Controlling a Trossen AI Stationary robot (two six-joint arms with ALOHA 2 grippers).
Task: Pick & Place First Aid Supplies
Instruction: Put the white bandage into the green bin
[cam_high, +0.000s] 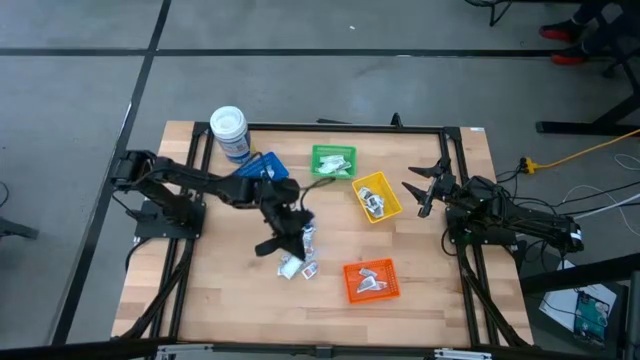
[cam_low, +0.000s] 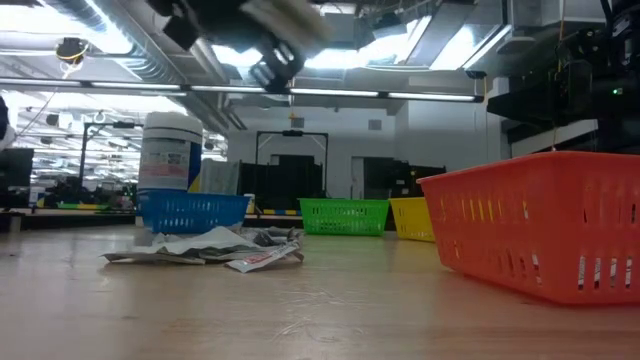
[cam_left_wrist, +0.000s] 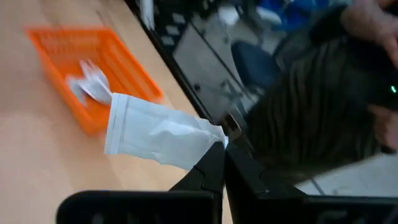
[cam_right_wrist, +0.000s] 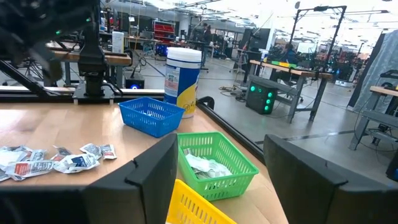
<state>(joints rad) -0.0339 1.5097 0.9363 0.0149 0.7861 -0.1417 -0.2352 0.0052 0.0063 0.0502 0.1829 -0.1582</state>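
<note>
Left wrist view shows the left gripper (cam_left_wrist: 222, 163) with its two dark fingers (cam_left_wrist: 208, 169) pressed together on the corner of a small flat white paper packet (cam_left_wrist: 155, 132), which hangs free above the counter (cam_left_wrist: 43, 155) with its long axis running away from the fingertips toward the orange plastic mesh bin (cam_left_wrist: 127, 68). That bin already holds a few white packets and lies just beyond the far end of the held one, so the coming move, by this reading, is a short carry in that direction before letting go.

From above, the left gripper (cam_high: 285, 238) sits over the middle of the wooden counter (cam_high: 420, 270), right at the loose heap of remaining white and silvery packets (cam_high: 300, 262). The orange bin (cam_high: 371, 280) lies to the gripper's right and a little nearer the front edge, near the heap. The yellow mesh bin (cam_high: 378, 196) and green mesh bin (cam_high: 333, 161) stand farther back, each with packets inside, while the blue mesh bin (cam_high: 262, 166) and the white-lidded round jar with a blue label (cam_high: 230, 132) sit behind the left arm.

The right gripper (cam_high: 427, 190) waits at the right side of the counter beside the yellow bin, fingers spread wide and empty. The left arm is clearly the nearer one to both heap and orange bin.
</note>
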